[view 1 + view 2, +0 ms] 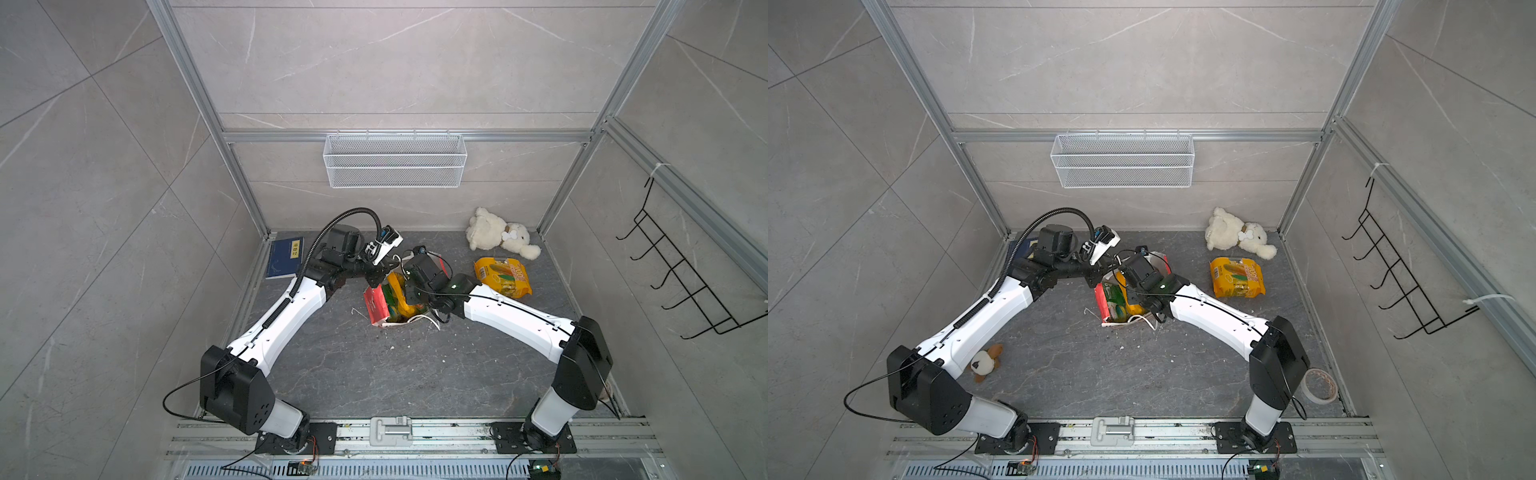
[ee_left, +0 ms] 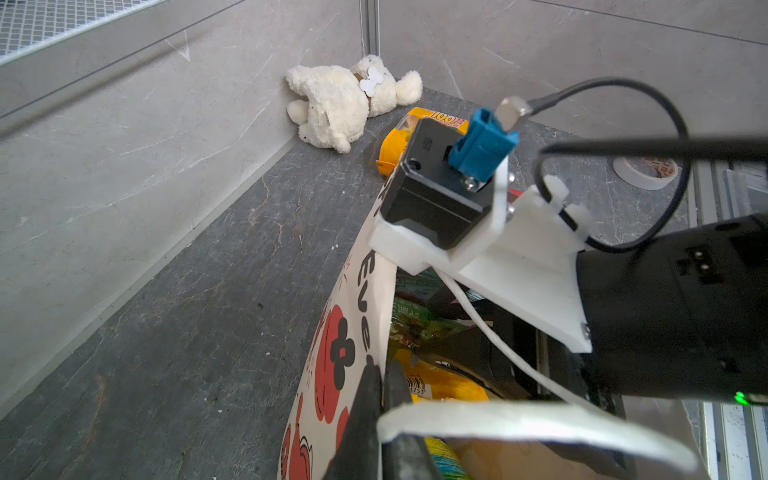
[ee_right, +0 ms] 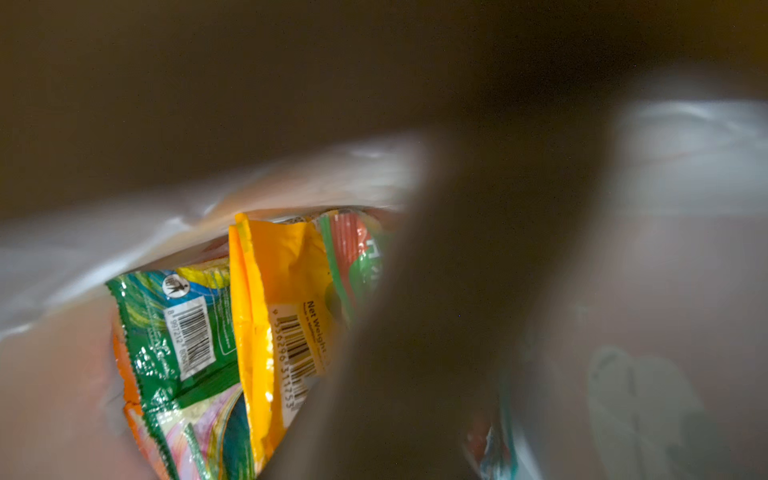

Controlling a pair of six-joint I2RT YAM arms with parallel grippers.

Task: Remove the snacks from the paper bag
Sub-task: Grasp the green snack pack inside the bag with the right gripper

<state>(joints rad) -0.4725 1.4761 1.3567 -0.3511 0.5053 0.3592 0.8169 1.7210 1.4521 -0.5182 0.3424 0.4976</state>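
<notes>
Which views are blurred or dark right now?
Left wrist view: well lit, white plush toy sharp, paper bag rim close up soft. Right wrist view: dim inside the bag, a dark unfocused shape covers the middle; only green packet and yellow-orange packet barcodes are crisp. Both top views: even light, sharp.

Counted contents of the work cell. Two robot arms: the left arm [image 1: 286,316] and the right arm [image 1: 515,320]. One paper bag [image 1: 376,305]. Snack packets: one corn-printed packet [image 1: 503,277] lying outside the bag, and at least three inside it (a green packet [image 3: 183,332], a yellow packet [image 3: 286,270] and a red-and-green packet [image 3: 357,251]; any others are hidden). Two plush toys: a white plush [image 1: 500,235] and a small brown-and-white plush [image 1: 985,362]. One each: blue book [image 1: 284,257], tape roll [image 1: 1318,385], wire basket [image 1: 395,160], black hook rack [image 1: 685,266].
</notes>
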